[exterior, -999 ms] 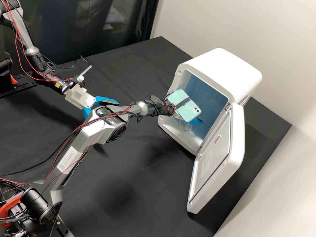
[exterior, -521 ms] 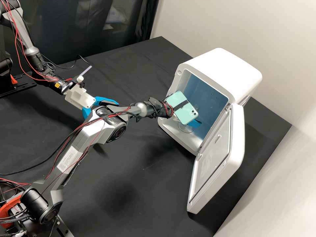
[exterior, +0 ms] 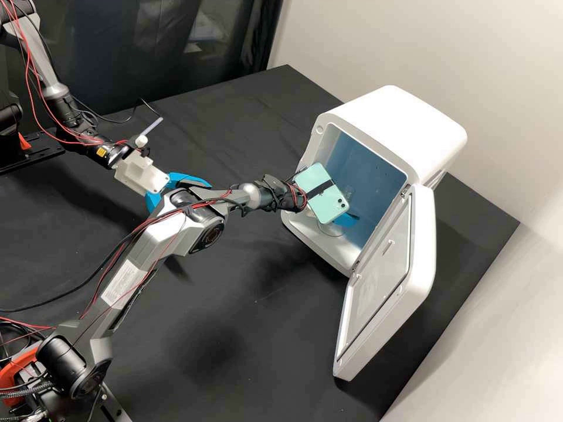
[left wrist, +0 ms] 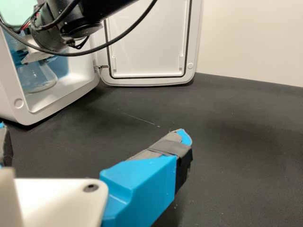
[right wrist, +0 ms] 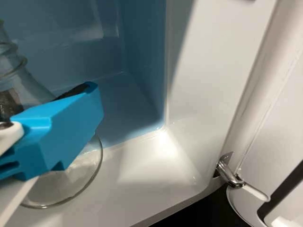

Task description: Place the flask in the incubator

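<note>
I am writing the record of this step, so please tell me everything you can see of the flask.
The flask is clear glass, with a wide round base and a narrower ribbed neck. It stands upright on the white floor inside the open incubator, in front of the blue inner walls. The right gripper is close against its upper part. Whether it grips the glass cannot be told.

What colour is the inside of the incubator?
Light blue; the incubator interior shows best in the right wrist view.
</note>
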`<control>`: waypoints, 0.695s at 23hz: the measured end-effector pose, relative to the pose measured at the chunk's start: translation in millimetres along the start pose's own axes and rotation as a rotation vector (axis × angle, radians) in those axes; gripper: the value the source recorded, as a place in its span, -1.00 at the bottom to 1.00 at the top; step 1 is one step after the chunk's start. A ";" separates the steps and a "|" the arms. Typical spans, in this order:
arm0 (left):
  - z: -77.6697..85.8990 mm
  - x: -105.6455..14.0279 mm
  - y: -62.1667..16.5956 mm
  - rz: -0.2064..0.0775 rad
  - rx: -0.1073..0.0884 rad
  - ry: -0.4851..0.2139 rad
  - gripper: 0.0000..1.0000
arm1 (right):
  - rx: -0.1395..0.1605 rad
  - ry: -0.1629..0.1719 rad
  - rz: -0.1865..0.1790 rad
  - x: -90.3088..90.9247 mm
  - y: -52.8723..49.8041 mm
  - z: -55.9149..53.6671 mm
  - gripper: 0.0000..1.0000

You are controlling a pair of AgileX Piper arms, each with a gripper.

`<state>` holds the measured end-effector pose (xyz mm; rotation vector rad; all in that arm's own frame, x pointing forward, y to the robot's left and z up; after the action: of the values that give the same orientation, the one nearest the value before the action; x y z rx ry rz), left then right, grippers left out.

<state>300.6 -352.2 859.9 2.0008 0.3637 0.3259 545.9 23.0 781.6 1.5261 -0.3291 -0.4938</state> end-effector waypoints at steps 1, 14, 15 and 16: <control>-0.1 0.0 0.0 0.000 -0.001 0.001 1.00 | 0.000 0.000 0.000 0.0 0.0 0.0 1.00; -0.1 -0.1 0.3 0.001 -0.002 0.001 1.00 | -0.008 -0.018 -0.012 3.2 -6.3 6.2 1.00; 0.1 -0.1 0.3 0.001 -0.005 0.000 1.00 | -0.008 -0.018 -0.012 3.2 -6.3 6.2 1.00; -0.5 -0.1 0.5 -0.001 -0.015 -0.008 1.00 | -0.004 -0.017 -0.014 3.2 -6.6 6.1 1.00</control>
<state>300.4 -352.0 860.6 1.9862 0.3561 0.3185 545.0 16.3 774.9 1.5220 -0.3302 -0.5188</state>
